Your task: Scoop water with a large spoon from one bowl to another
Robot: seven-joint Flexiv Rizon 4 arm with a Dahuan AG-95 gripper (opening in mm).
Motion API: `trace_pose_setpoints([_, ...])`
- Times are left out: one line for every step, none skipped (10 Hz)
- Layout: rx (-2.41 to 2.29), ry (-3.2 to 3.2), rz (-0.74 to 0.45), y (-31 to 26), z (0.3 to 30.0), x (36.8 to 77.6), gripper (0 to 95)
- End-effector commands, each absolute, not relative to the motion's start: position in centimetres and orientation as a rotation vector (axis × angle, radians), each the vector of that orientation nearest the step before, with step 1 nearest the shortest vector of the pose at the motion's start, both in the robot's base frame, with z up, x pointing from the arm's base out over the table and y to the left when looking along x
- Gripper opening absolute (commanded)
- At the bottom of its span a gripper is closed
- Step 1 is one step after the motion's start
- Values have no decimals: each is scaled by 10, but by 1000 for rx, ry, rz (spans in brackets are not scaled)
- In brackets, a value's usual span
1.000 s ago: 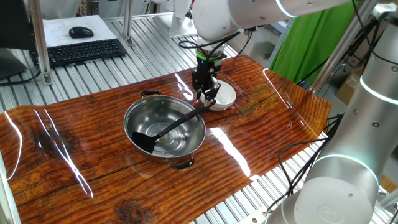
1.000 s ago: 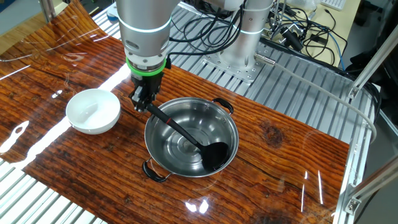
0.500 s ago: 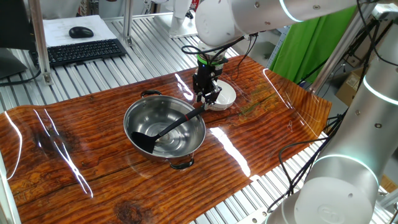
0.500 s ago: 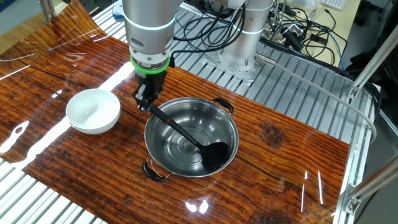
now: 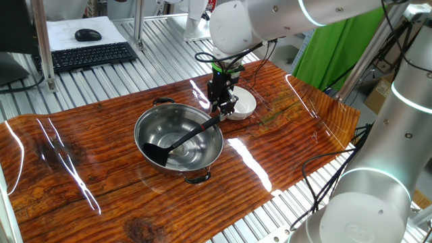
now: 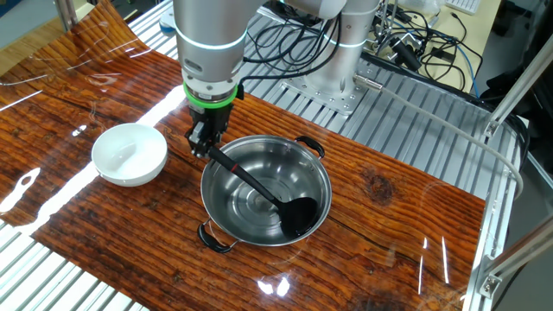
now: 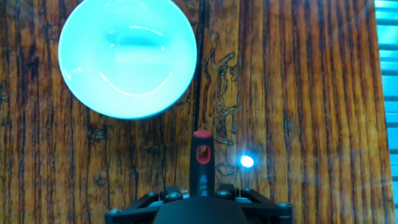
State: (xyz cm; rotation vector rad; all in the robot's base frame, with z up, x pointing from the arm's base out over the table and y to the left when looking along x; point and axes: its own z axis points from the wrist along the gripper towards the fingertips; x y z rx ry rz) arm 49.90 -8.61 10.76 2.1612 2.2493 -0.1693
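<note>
The large spoon (image 6: pixel 259 188) has its handle end between the tool's open fingers, its scoop lying low in the steel bowl (image 6: pixel 266 190) beyond the tool. Water could be spilled on the desk (image 6: pixel 380 186) before the white bowl (image 6: pixel 130 154) beside the tool is reached, should the spoon be tilted.

Keyboard (image 5: pixel 91 56), mouse (image 5: pixel 88 35), green cloth (image 5: pixel 334 47).

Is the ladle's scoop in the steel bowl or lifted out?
In: the ladle scoop rests on the steel bowl floor, handle leaning over the rim.
</note>
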Motion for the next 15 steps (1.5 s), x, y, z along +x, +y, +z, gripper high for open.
trace_pose_setpoints([2148, 2239, -176, -86, 106, 501, 380])
trace_pose_setpoints([2145, 2236, -180, -86, 105, 501, 380])
trace_pose_setpoints([2135, 2228, -199, -88, 102, 501, 380])
trace_pose_setpoints([2135, 2226, -202, -89, 101, 501, 380])
trace_pose_setpoints([2131, 2228, -200, -91, 99, 500, 380])
trace_pose_setpoints([2126, 2231, -199, -93, 97, 499, 380])
trace_pose_setpoints([2121, 2230, -198, -95, 95, 497, 380])
trace_pose_setpoints([2121, 2226, -197, -95, 94, 496, 380])
trace_pose_setpoints([2113, 2225, -207, -95, 93, 495, 380])
trace_pose_setpoints([2115, 2217, -212, -96, 91, 494, 380])
trace_pose_setpoints([2113, 2217, -213, -96, 90, 493, 380])
trace_pose_setpoints([2115, 2212, -215, -96, 89, 493, 380])
trace_pose_setpoints([2120, 2204, -215, -96, 88, 493, 380])
trace_pose_setpoints([2121, 2201, -215, -96, 87, 493, 380])
trace_pose_setpoints([2120, 2199, -219, -96, 86, 493, 380])
